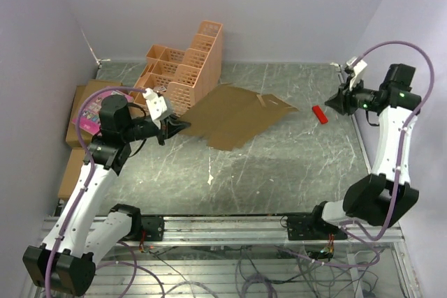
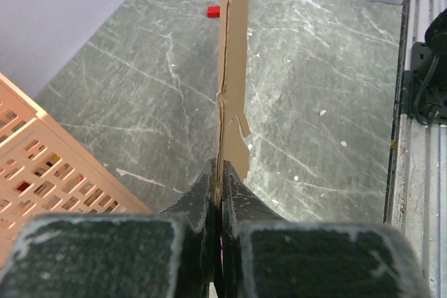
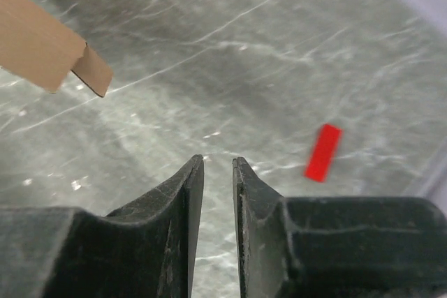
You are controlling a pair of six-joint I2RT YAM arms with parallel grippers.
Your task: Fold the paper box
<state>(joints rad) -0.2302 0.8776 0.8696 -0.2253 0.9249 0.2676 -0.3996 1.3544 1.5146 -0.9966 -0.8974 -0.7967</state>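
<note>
While my left gripper (image 2: 219, 176) pinched the unfolded paper box (image 2: 234, 61), my right gripper (image 3: 217, 167) hung parted, empty; next it probably needed a flap.

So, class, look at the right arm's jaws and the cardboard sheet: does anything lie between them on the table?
Only one thing: a small red block lies on the table between the right jaws and the nearest corner of the paper box. It is flat and low; nothing else shows in that stretch.
</note>
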